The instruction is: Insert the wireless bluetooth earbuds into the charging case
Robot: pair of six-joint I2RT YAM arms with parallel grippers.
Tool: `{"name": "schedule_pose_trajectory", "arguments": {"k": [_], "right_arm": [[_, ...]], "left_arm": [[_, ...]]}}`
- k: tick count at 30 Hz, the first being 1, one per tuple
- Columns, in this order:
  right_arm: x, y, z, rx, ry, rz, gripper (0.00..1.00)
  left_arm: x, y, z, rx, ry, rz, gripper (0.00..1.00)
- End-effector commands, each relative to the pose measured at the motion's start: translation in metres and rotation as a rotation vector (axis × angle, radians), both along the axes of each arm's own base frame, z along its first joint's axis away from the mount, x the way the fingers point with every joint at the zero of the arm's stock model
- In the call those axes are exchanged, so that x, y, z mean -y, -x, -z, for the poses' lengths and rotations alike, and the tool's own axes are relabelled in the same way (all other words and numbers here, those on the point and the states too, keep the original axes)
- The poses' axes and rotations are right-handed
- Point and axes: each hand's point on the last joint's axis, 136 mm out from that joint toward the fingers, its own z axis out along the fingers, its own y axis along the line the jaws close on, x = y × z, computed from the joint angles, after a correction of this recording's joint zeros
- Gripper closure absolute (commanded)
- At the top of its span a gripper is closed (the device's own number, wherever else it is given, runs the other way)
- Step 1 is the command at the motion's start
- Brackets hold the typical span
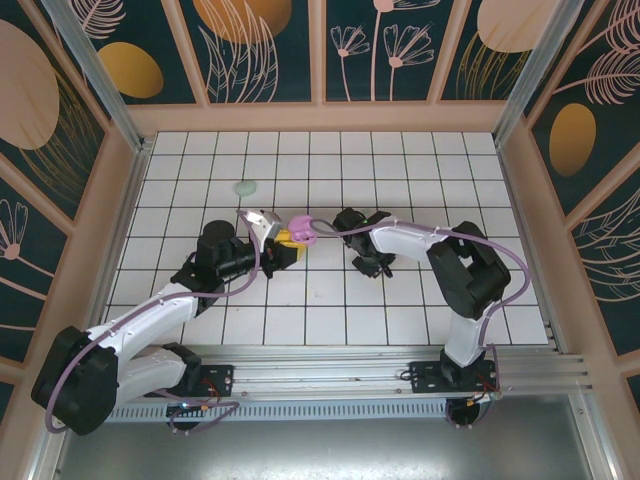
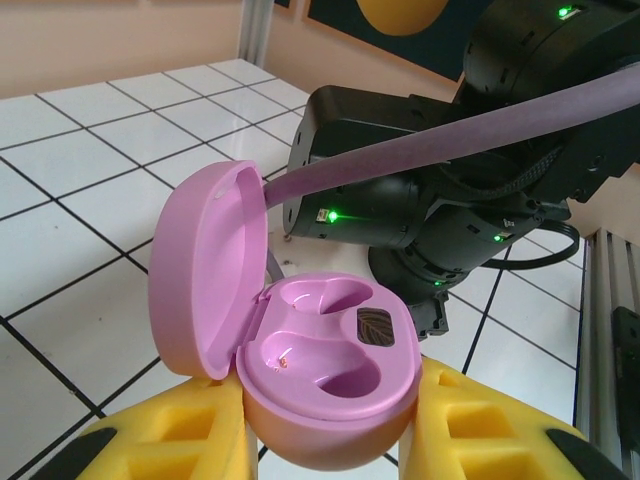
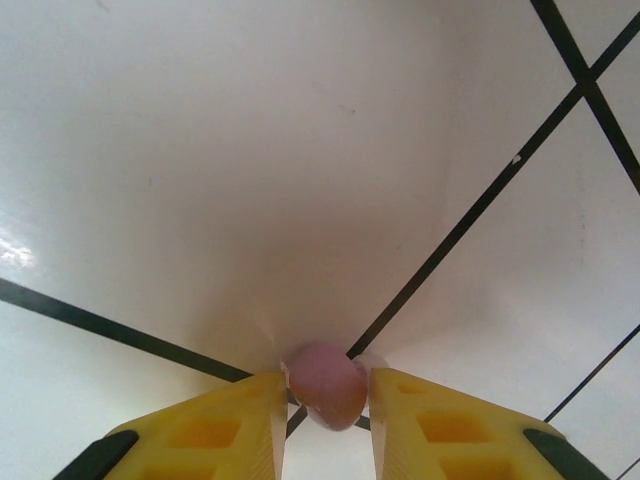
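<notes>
One earbud, nearest: the right claw [image 3: 328, 405] is pinching a pink earbud [image 3: 326, 385] between its yellow fingers [image 3: 215, 425], low over the white tiled surface [image 3: 200, 150].
Bud handling: it is probably behaving as a light, hard-shelled, smooth, rounded thing, so it is liable to slip or roll; a gentle pinch across its widest part is looking safest.
Case, beyond: the left claw [image 2: 330, 445] is clamping the pink charging case [image 2: 330, 350] by its rounded base, with the lid [image 2: 205, 270] standing open and both sockets looking empty.
Far: a mint-green item [image 1: 245, 188] is lying alone on the tiles, well apart.
</notes>
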Motion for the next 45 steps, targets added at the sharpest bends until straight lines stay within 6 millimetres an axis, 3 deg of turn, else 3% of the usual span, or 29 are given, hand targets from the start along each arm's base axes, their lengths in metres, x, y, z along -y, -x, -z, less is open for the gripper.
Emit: {"name": "schedule_pose_trajectory", "arguments": {"k": [1,11,19,33,38,45], "right_arm": [[-0.01,-0.004,0.001,-0.002,-0.008,-0.031,0.73],[-0.011,-0.01,0.001,0.011,-0.026,0.0,0.82],[-0.013,-0.017,-0.013,0.012,-0.15,0.109,0.88],[-0.037,-0.017,-0.054,-0.038,-0.52,0.236,0.88],[-0.038,-0.022,-0.078,-0.033,-0.673,0.286,0.88],[-0.048,-0.014,-0.11,-0.024,-0.794,0.267,0.88]], "left_arm": [[0.006,0.008,-0.014,0.055,0.018,0.059,0.93],[0.006,0.007,-0.014,0.059,0.014,0.059,0.93],[0.005,0.008,-0.014,0.06,0.012,0.055,0.93],[0.006,0.007,-0.018,0.062,0.023,0.055,0.93],[0.005,0.008,-0.018,0.06,0.025,0.056,0.93],[0.005,0.008,-0.016,0.061,0.024,0.052,0.93]]}}
